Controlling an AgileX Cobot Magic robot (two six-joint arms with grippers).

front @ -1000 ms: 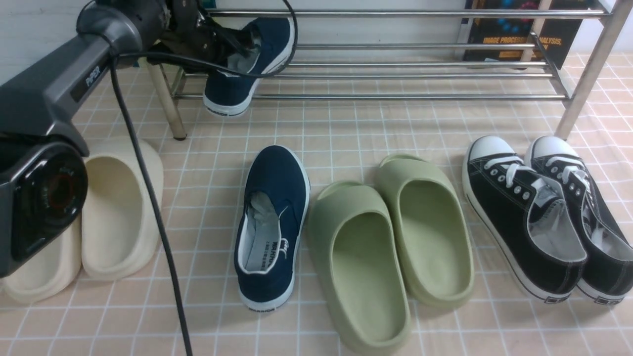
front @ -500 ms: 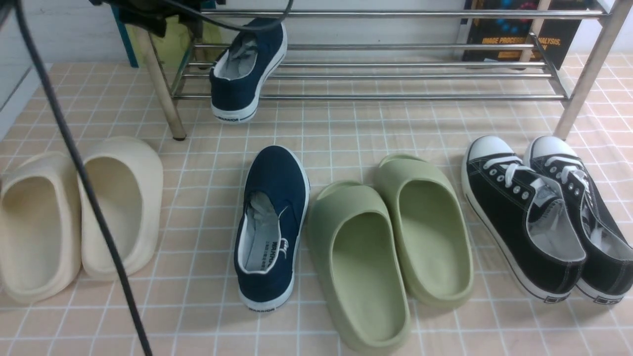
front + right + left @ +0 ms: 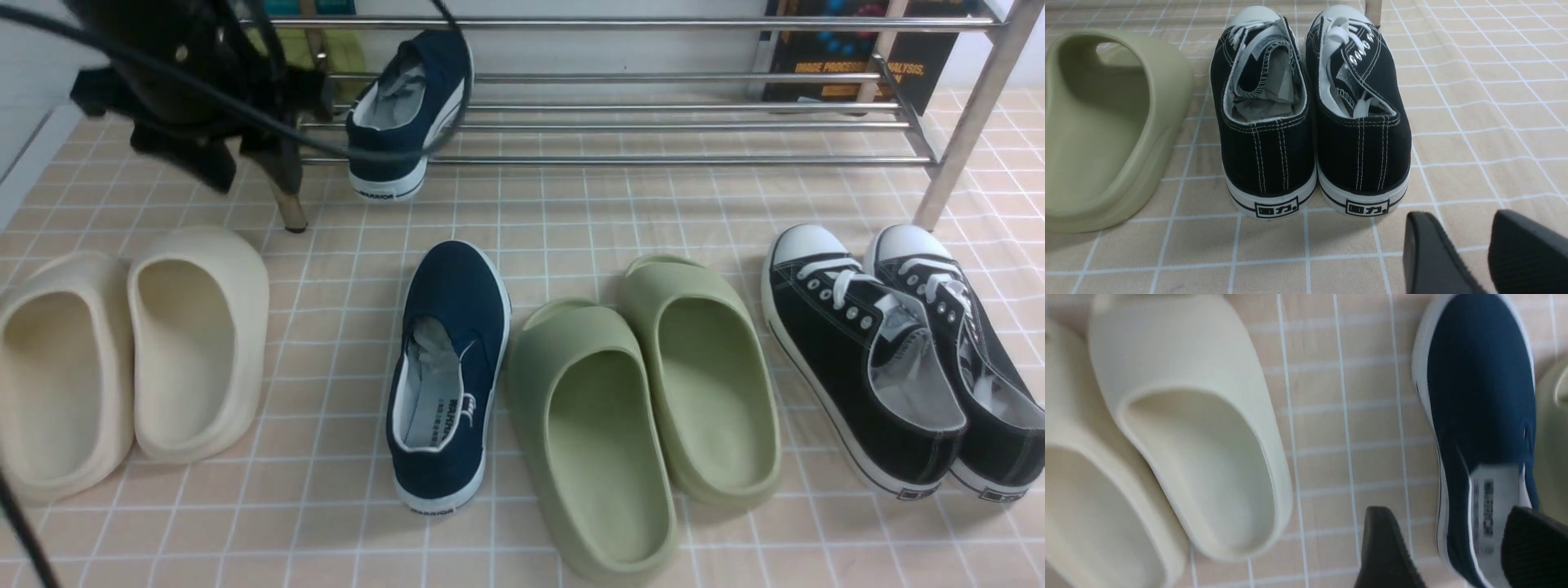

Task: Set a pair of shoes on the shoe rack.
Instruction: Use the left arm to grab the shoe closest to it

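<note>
One navy shoe of the pair lies on the left end of the shoe rack, toe to the back, its heel hanging over the front rod. The other navy shoe lies flat on the tiled floor, toe towards the rack. My left arm is a blurred dark shape left of the rack shoe and apart from it. In the left wrist view my left gripper is open above the floor shoe, with nothing held. My right gripper hovers open and empty over bare tiles.
Cream slides lie at the left, green slides beside the floor shoe, black lace-up sneakers at the right. A rack leg stands near my left arm. A dark book leans behind the rack.
My left gripper has opened and let go of the navy shoe, which stays on the rack. The left arm has pulled away to the left and now looks down at the floor.
</note>
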